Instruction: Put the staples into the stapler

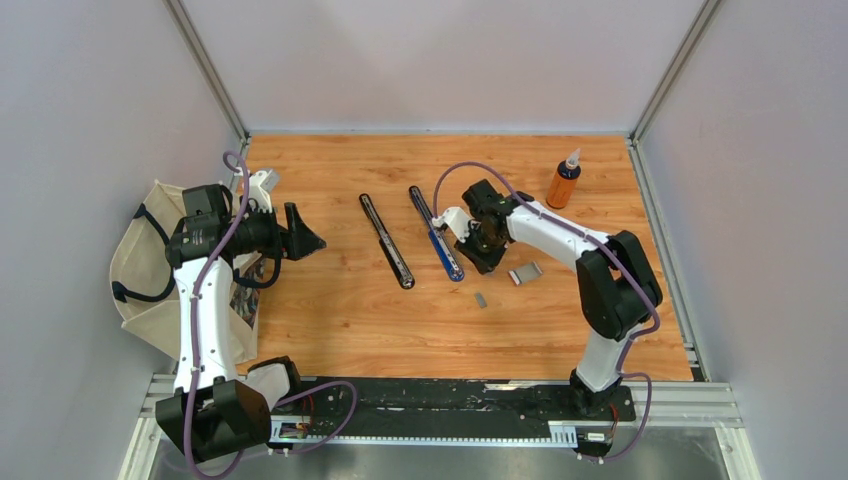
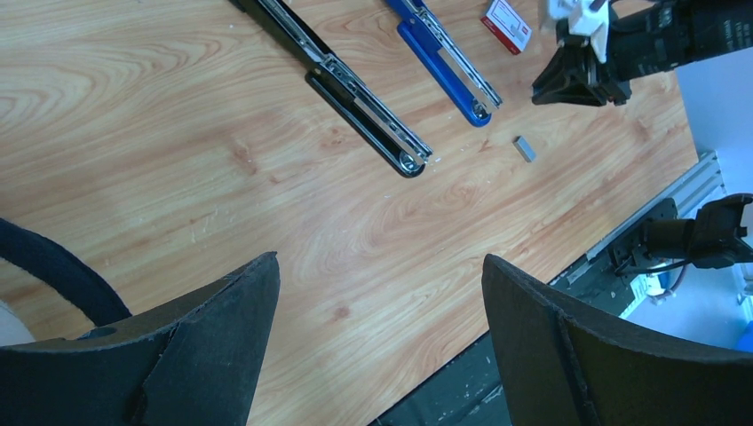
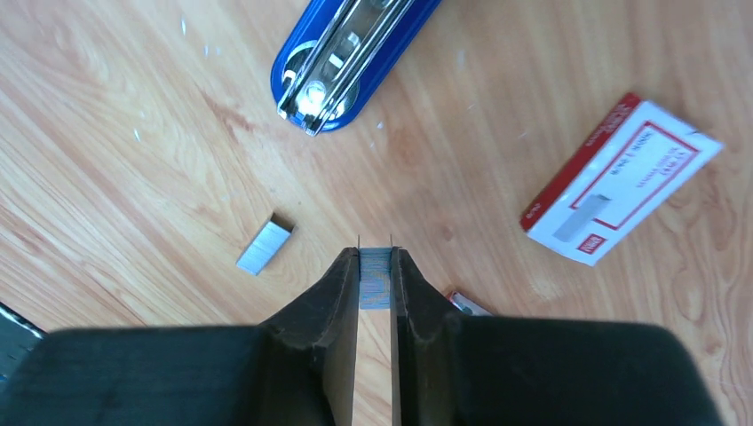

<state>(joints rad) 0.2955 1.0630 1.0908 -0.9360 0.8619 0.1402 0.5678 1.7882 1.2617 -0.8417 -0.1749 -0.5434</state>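
My right gripper (image 3: 376,257) is shut on a small silvery staple strip (image 3: 376,280) and holds it above the wood just in front of the open blue stapler (image 3: 346,58). In the top view this gripper (image 1: 478,258) is right beside the blue stapler (image 1: 436,246). The white and red staples box (image 3: 622,177) lies to its right, but my right gripper hides it in the top view (image 1: 524,273). A second loose staple strip (image 3: 264,246) lies on the table. My left gripper (image 2: 380,260) is open and empty, far left of the open black stapler (image 1: 385,240).
An orange bottle (image 1: 563,183) stands at the back right. A cream cloth bag (image 1: 140,285) hangs off the table's left edge under my left arm. The end of a grey pack shows by my right finger. The metal rail (image 1: 450,400) runs along the near edge.
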